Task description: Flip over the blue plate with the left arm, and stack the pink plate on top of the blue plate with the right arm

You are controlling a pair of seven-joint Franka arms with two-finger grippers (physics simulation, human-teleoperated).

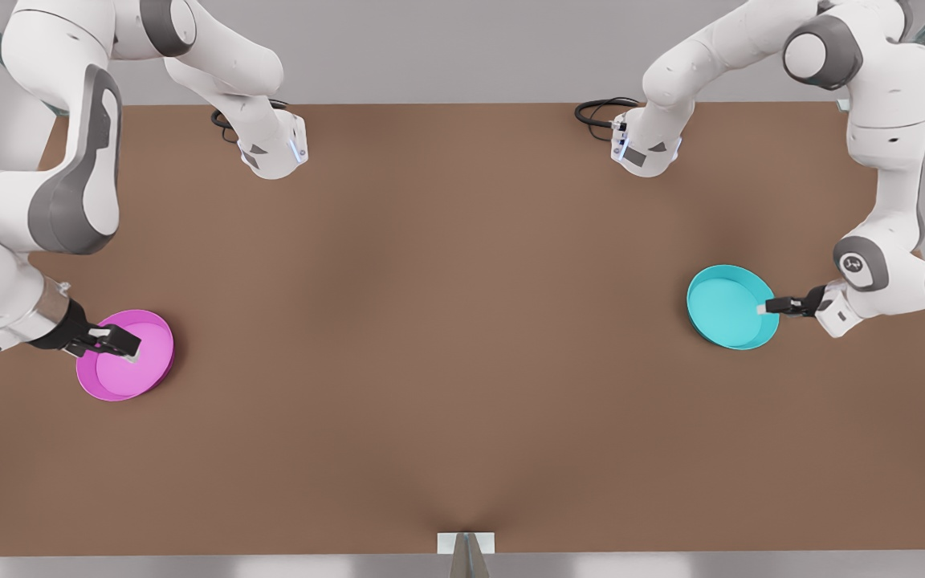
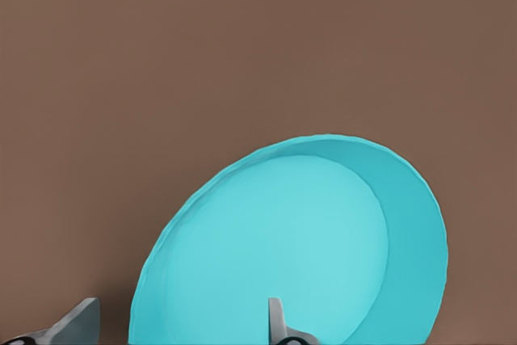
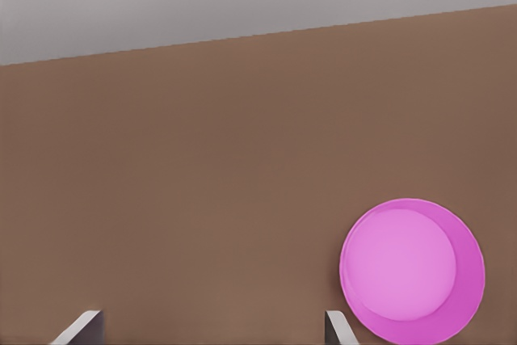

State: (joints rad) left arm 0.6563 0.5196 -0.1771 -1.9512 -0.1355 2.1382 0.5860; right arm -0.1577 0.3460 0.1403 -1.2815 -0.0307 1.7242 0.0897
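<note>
The left gripper [image 1: 769,306] is at the blue plate [image 1: 726,309], over on the front view's right side of the brown table [image 1: 462,337]. It reaches the plate's rim from the side nearest that table edge. From the left wrist view its fingers [image 2: 276,322] are spread wide. One stands over the plate's [image 2: 299,240] pale inside, the other sits off it over bare table, and the rim runs between them. The jaws are around the rim, not closed onto it. I cannot tell whether either finger is actually touching the plate.

The right gripper [image 1: 127,345] is on the front view's left, reaching in over the pink plate [image 1: 137,368] from the table-edge side. Its dark fingers show against the plate's flat middle. In the right wrist view the fingers [image 3: 335,327] are also spread well apart, with only brown table in the gap. There the pink plate [image 3: 408,268] lies just beside one finger and outside the jaws, so this hand holds nothing.

The two plates are well apart, one near each short end of the table, and both show their hollow side. Between them lies a broad, bare stretch of tabletop. Each plate sits near its own end, with a strip of table left on its outer side where the arm comes in — narrower by the pink plate than by the blue.
</note>
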